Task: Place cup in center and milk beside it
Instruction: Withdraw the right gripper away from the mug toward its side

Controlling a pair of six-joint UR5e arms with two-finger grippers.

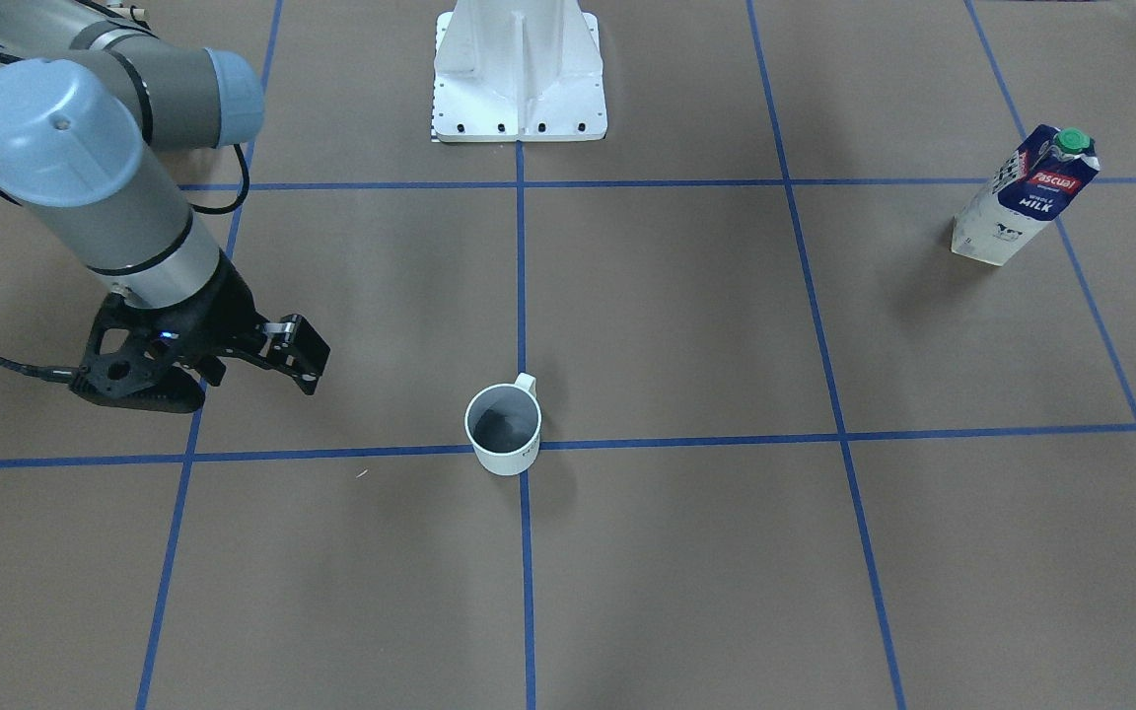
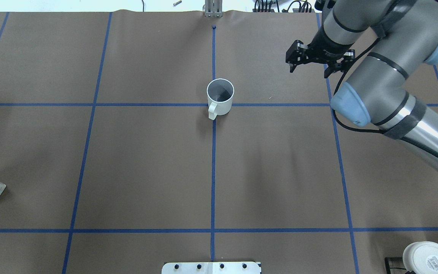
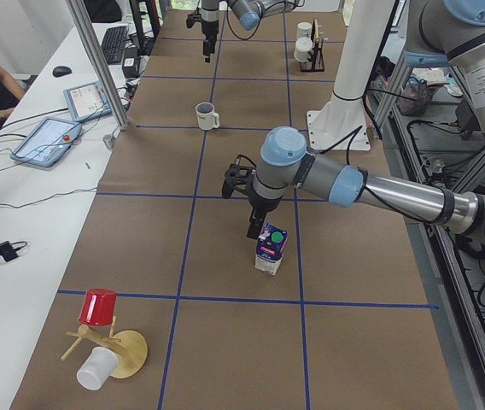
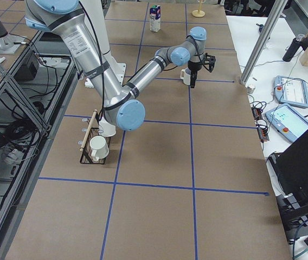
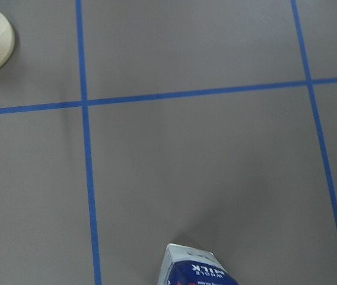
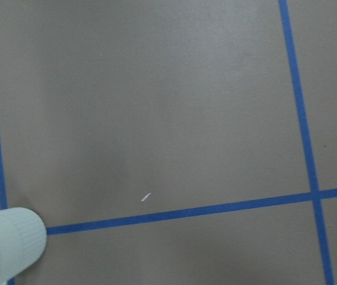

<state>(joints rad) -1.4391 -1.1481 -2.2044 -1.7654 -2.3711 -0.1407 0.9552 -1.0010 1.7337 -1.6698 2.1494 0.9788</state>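
Observation:
The cup (image 2: pixel 220 97), a white mug with a grey inside, stands upright where the blue centre lines cross, also in the front view (image 1: pixel 503 426). My right gripper (image 2: pixel 308 71) is open and empty, hovering to the cup's right, well apart from it. The milk (image 1: pixel 1022 197) stands upright far off on my left side, with its navy-and-white face and green cap showing. In the left side view my left gripper (image 3: pixel 251 205) hangs just above the milk (image 3: pixel 271 249). That gripper is open. The left wrist view shows only the carton's lower part.
The white robot base (image 1: pixel 519 79) stands at the table's near middle. A rack with white mugs (image 4: pixel 94 146) sits by my right side. A wooden mug tree with a red cup (image 3: pixel 97 307) stands at the far left end. Tablets lie on the side table (image 3: pixel 50 137).

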